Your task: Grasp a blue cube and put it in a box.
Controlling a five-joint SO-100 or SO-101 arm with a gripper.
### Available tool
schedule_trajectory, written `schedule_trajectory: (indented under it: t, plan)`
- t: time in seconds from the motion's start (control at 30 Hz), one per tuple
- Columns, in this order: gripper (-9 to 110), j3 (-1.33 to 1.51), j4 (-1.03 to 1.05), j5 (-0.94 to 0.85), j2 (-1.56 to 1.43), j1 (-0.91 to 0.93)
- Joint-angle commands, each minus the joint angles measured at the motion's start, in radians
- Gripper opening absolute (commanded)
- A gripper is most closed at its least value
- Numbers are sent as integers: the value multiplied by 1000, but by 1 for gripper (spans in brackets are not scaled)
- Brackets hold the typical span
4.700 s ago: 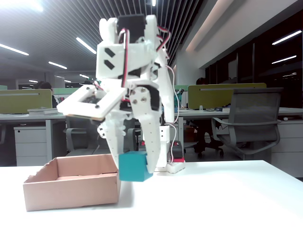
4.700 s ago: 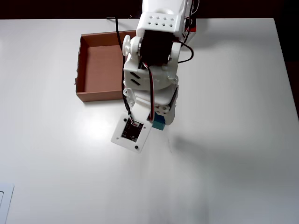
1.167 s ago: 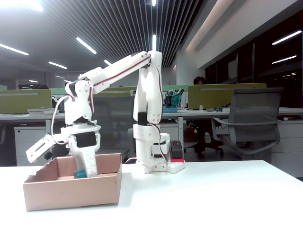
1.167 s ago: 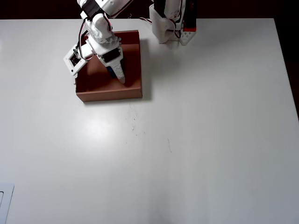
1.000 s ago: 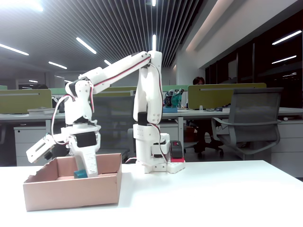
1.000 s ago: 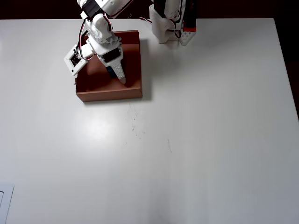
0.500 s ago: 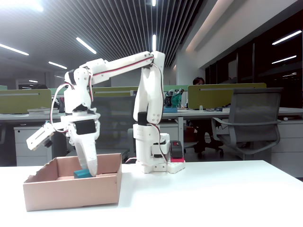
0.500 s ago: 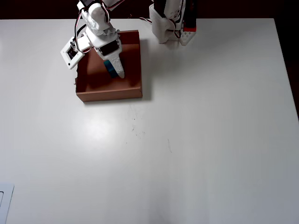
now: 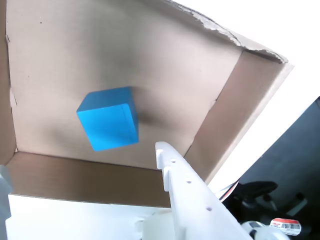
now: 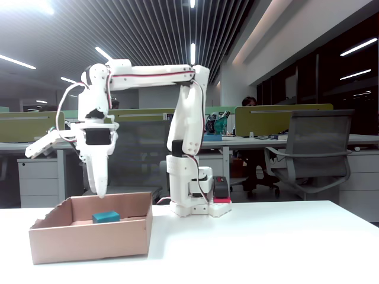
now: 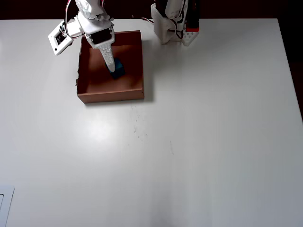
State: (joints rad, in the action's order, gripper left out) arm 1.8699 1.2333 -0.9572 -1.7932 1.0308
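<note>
The blue cube (image 9: 109, 119) lies loose on the floor of the cardboard box (image 9: 235, 115), touching no finger. In the fixed view the cube (image 10: 106, 217) sits low inside the box (image 10: 89, 239), and my gripper (image 10: 99, 188) hangs tip-down just above and a little left of it. In the overhead view the gripper (image 11: 111, 66) reaches into the box (image 11: 111, 95) with its tip at the cube (image 11: 119, 70). In the wrist view one white finger (image 9: 185, 185) shows at lower right and a sliver of the other at the left edge. The jaws stand apart and hold nothing.
The arm's base (image 10: 192, 195) stands right of the box on the white table, with a red and black unit (image 10: 221, 189) beside it; it is at the table's far edge in the overhead view (image 11: 173, 21). Office chairs and desks are behind.
</note>
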Motion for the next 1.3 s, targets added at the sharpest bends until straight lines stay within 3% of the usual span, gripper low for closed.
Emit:
schedule_trajectory:
  t: [0.0, 0.73, 1.27]
  plan:
    - [36, -64, 28, -5, -52, 12]
    - [36, -153, 256, -51, -265, 15]
    - [36, -67, 267, -51, -477, -149]
